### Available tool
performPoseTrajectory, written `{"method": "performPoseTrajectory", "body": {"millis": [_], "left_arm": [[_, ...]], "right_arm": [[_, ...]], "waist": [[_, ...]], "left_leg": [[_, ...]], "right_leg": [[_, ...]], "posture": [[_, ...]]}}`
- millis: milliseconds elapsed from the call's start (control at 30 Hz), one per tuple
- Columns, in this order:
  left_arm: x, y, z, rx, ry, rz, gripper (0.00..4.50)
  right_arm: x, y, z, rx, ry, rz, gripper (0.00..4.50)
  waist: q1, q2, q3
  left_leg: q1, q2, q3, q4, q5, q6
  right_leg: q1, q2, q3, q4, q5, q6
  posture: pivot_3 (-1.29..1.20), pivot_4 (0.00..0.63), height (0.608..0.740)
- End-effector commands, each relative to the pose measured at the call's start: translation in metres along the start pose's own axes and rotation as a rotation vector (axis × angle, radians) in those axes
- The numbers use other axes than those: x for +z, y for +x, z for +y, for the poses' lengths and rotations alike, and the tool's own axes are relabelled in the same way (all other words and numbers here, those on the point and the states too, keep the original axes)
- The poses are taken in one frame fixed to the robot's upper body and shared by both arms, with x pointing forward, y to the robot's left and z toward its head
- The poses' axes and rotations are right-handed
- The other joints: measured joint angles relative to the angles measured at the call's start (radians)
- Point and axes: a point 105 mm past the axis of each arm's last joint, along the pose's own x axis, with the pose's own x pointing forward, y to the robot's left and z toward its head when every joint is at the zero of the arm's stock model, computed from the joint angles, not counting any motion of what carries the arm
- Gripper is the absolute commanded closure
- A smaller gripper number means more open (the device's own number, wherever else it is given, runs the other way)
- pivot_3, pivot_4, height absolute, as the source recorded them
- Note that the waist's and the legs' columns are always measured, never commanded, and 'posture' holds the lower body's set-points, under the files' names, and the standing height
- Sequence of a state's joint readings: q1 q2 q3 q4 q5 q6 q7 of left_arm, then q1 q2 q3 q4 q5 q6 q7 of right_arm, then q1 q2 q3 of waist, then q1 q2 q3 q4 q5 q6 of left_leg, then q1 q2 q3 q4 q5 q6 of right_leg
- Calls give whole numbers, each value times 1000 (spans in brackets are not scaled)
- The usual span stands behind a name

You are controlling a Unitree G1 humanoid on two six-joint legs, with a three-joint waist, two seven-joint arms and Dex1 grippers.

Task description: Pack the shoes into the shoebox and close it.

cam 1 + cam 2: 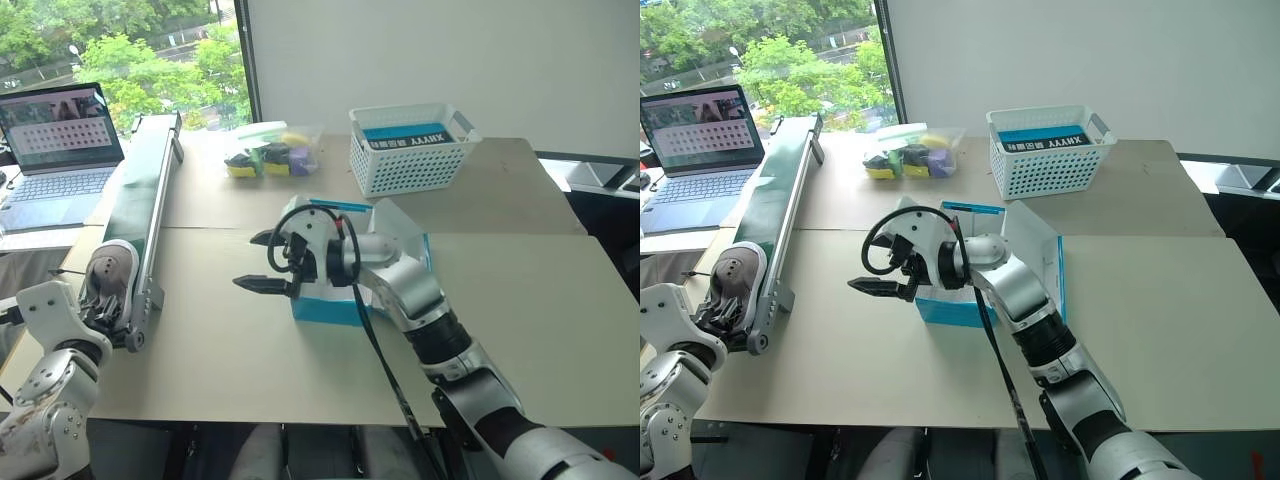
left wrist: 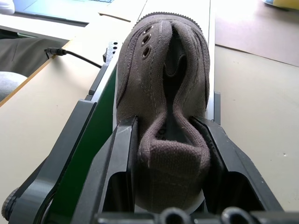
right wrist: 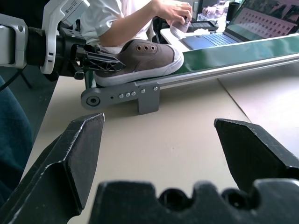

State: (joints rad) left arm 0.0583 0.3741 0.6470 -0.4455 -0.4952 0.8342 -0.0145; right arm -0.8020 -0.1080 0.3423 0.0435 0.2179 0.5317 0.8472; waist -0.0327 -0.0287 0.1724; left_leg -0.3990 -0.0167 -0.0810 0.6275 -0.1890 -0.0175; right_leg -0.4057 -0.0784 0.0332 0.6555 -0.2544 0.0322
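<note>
beige table (image 1: 520, 300) carries a conveyor (image 1: 150, 190) at its left edge, bare area right. left gripper (image 2: 170, 154) pinches the shoe's (image 2: 163, 84) heel; right gripper (image 1: 262, 262) spread wide by the shoebox (image 1: 335, 305).

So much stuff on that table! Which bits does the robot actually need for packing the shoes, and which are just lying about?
Needed:
- grey-beige fabric sneaker at the end of the green conveyor belt, left gripper closed on its heel
- bright-blue cardboard shoebox, lid up
- right gripper, open

Lying about:
- white perforated plastic basket
- open laptop
- clear bag of coloured items
</note>
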Motion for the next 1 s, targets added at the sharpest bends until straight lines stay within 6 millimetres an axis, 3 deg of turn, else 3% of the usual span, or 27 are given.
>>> {"method": "performPoseTrajectory", "body": {"millis": [33,200,433,667,1000], "left_arm": [[2,0,-3,-11,-4,-7,2696],[0,0,-4,-13,2,-1,2696],[4,0,-6,-25,19,-25,4457],[17,0,-17,-26,49,-107,4491],[76,-15,-70,-73,124,-470,4491]], "right_arm": [[16,-1,-2,-7,-29,-47,0],[15,-1,-5,-19,-30,-44,0],[15,0,-5,-27,-26,-45,0],[16,0,-8,-39,4,-55,0],[17,3,-29,-138,148,-76,0]], "waist": [[0,0,0],[0,0,0],[0,0,0],[4,0,0],[12,-2,0]], "left_leg": [[0,0,0,0,0,0],[0,0,0,0,0,0],[0,0,0,0,0,0],[0,0,0,0,0,0],[-3,0,0,-1,-1,-1]], "right_leg": [[0,0,0,0,0,0],[0,0,0,0,0,0],[0,0,0,0,0,0],[0,0,0,0,0,0],[-2,0,0,-4,0,0]], "posture": [[0,150,735],[0,150,735],[0,150,735],[0,150,735],[0,150,735]]}}
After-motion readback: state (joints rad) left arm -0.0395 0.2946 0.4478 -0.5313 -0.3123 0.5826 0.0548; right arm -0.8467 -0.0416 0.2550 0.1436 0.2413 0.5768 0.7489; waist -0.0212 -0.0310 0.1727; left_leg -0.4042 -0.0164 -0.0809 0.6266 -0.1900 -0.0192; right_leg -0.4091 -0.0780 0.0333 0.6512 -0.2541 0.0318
